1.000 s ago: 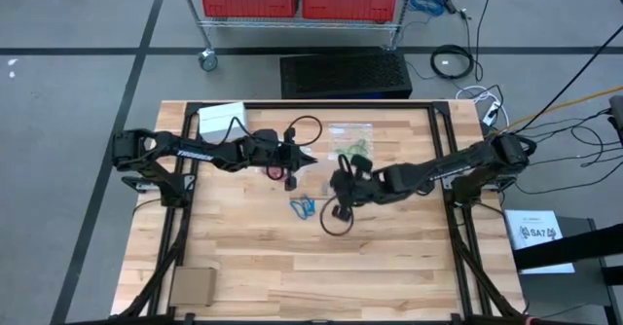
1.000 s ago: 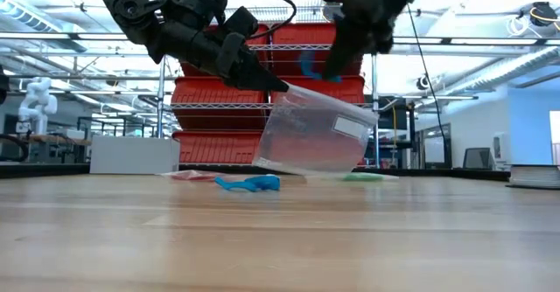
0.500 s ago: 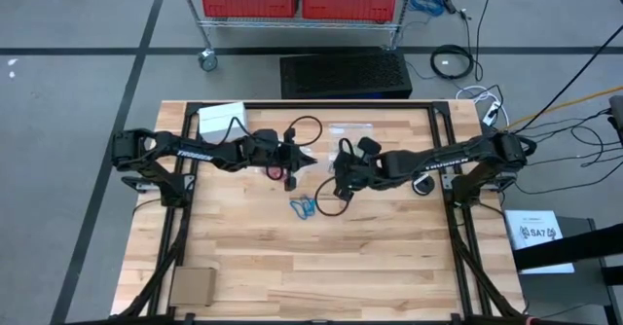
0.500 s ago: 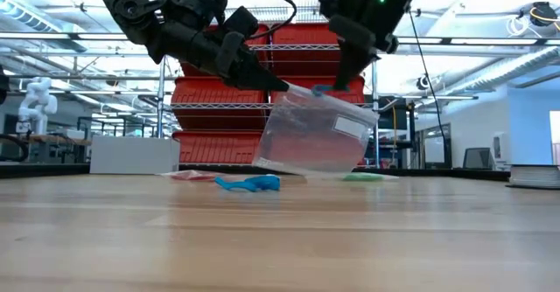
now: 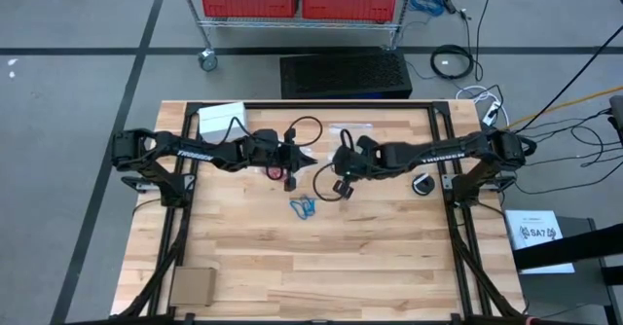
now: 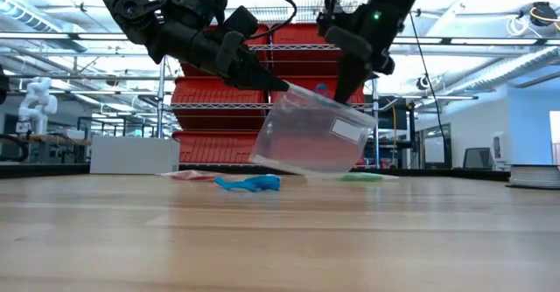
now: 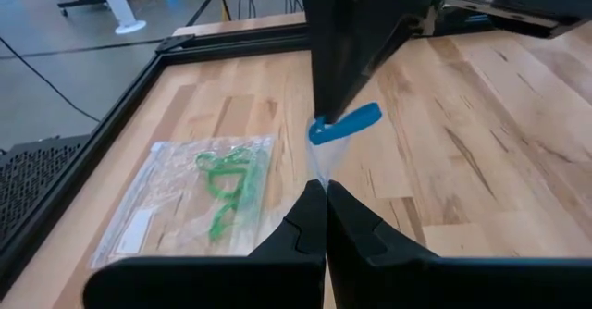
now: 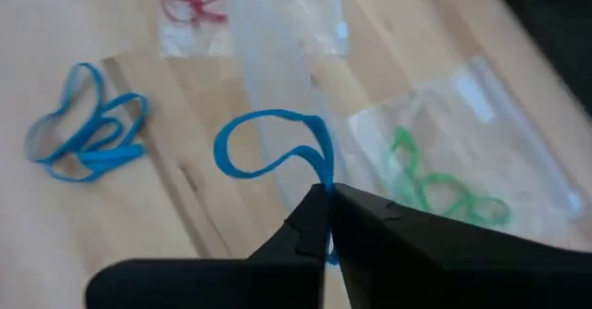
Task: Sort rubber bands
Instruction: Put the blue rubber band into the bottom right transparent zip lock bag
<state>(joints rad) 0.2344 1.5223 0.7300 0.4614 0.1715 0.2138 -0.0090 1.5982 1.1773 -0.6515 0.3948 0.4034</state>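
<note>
I have the right gripper point(image 8: 326, 198) pinched shut on a blue rubber band point(image 8: 268, 142), hanging it just above the raised mouth of the clear plastic bag point(image 6: 311, 135). The left gripper point(image 7: 324, 193) is clamped on that bag's upper edge, tilting it open toward the right arm, so the band's loop dangles roughly in line with the opening and needs to go down and in. Beside the bag on the wooden table point(image 5: 389, 257) lie more blue bands point(image 5: 303, 207), near the left arm; a bag of green bands point(image 7: 227, 179) and another of red bands point(image 8: 190, 4) lie flat nearby. Red bins point(image 6: 219, 91) stand behind.
</note>
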